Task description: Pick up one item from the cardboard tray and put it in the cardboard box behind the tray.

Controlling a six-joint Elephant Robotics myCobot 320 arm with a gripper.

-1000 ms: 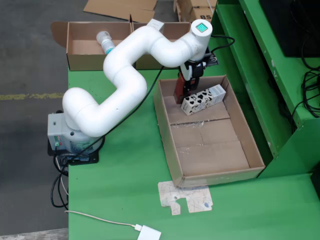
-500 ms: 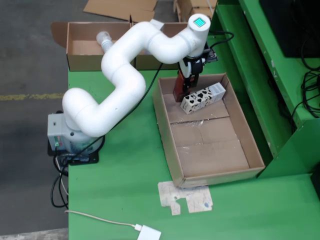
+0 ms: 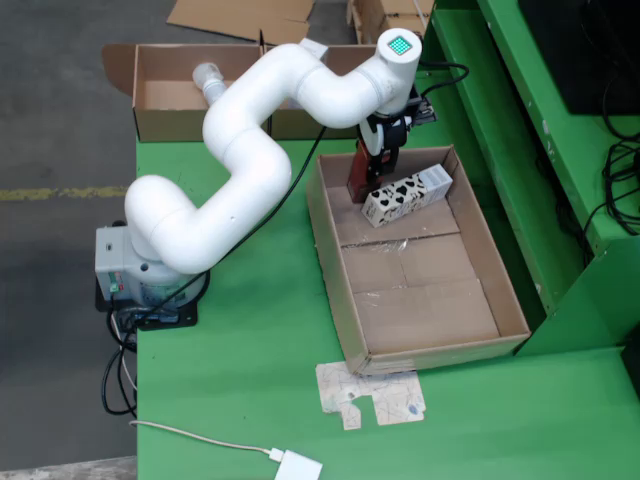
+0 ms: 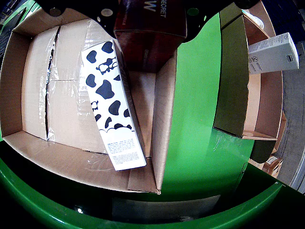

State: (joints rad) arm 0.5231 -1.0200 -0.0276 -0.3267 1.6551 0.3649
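My gripper (image 3: 370,160) is shut on a dark red box (image 3: 361,180) and holds it upright over the far left corner of the cardboard tray (image 3: 430,310). In the wrist view the red box (image 4: 150,36) hangs right under the gripper (image 4: 150,9), over the tray's wall (image 4: 164,124). A cow-patterned carton (image 3: 405,195) lies in the tray beside the red box; it also shows in the wrist view (image 4: 112,105). Two open cardboard boxes (image 3: 180,95) stand behind the tray. In the wrist view one box (image 4: 233,76) holds a white carton (image 4: 274,52).
A flat cardboard cut-out (image 3: 370,395) lies on the green table in front of the tray. A white adapter with cable (image 3: 298,466) lies at the front edge. A raised green frame (image 3: 560,200) runs along the right, with black cables (image 3: 622,185).
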